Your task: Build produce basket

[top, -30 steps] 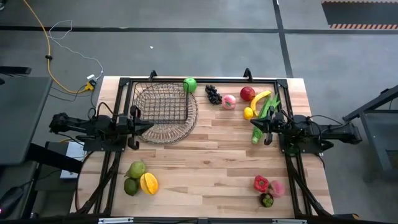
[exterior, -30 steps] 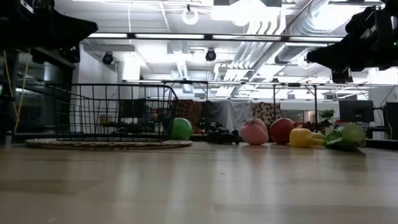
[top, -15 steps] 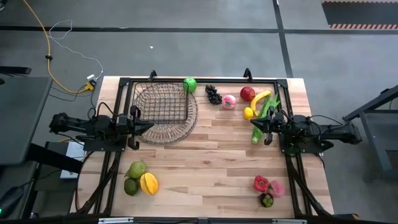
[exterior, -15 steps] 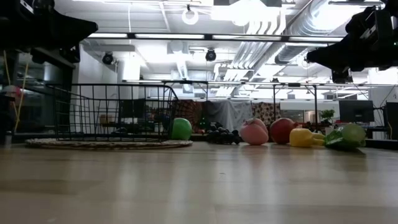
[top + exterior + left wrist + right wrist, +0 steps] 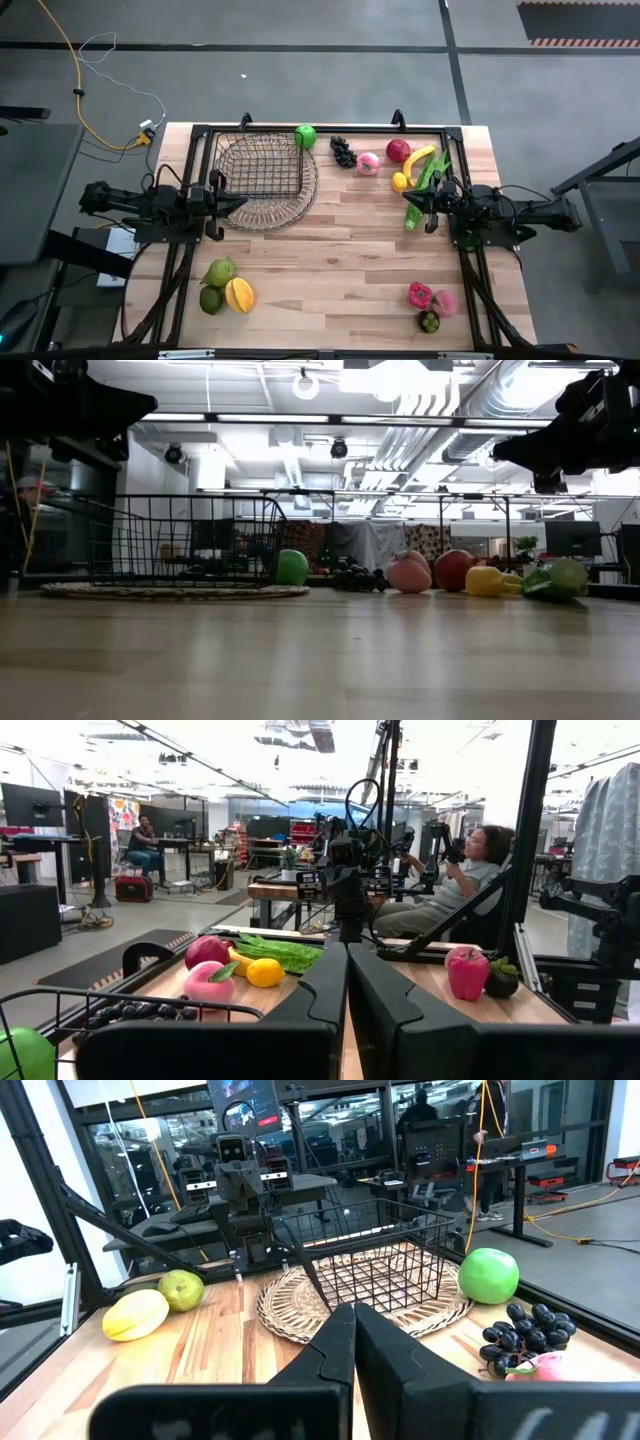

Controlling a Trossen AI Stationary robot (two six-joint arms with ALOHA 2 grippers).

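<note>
High view: both arms sit parked at the table's side edges, likely a resting pose with no piece yet picked. The left gripper [image 5: 238, 203], fingers pressed together on nothing, has its tip at the basket's [image 5: 262, 168] rim. On the near side of that arm's gripper lie a green fruit pair and a yellow piece [image 5: 239, 294]. The right gripper [image 5: 410, 200], likewise closed and empty, hangs over the long green stalks [image 5: 432, 172]; past it run a red fruit [image 5: 398, 150], a pink one [image 5: 369, 163], dark grapes [image 5: 343, 152] and a green ball [image 5: 305, 136] touching the basket's far rim. Inside the basket only bare wire shows, so by my reckoning all the produce awaits loading.
</note>
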